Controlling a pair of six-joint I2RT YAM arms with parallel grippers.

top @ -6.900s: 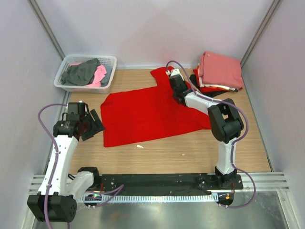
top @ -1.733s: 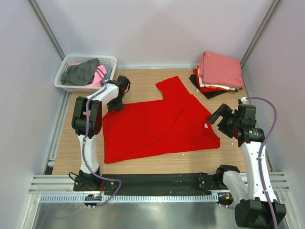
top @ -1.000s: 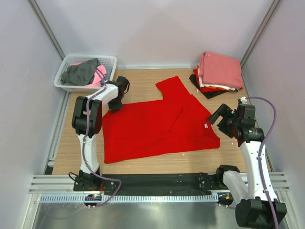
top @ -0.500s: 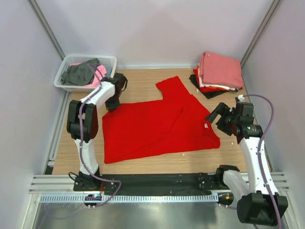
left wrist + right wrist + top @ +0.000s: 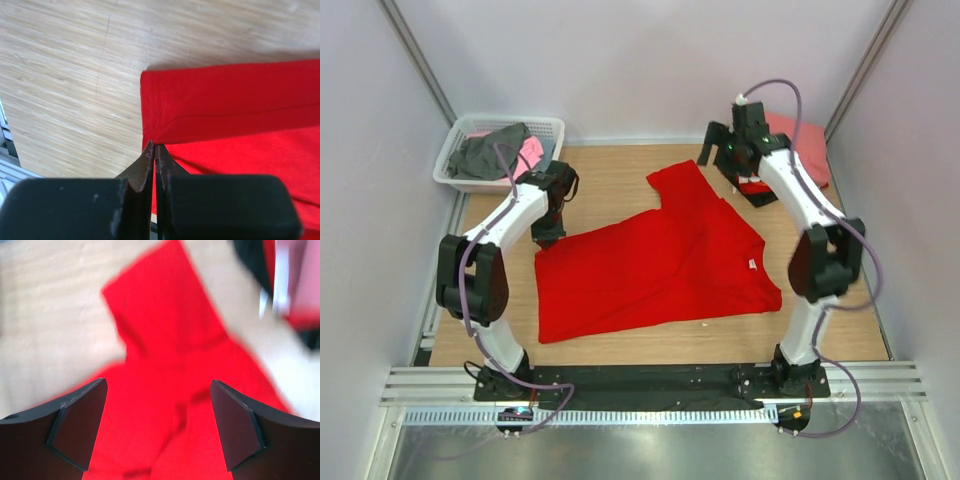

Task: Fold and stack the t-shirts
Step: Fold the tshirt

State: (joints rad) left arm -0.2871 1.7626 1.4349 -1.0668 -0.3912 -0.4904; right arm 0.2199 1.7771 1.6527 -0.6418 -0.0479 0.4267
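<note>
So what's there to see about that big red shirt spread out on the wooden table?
The bright red cloth t-shirt lies spread mostly flat on the light wooden table. It looks soft and a little creased, with its hem to the left. One short sleeve sticks out toward the far wall, and a small white neck label shows near its right edge. The left jaws are shut on its far left hem corner. The right jaws hang open above the sleeve, not touching it.

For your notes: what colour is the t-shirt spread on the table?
The t-shirt is bright red, clearest in the top external view.
</note>
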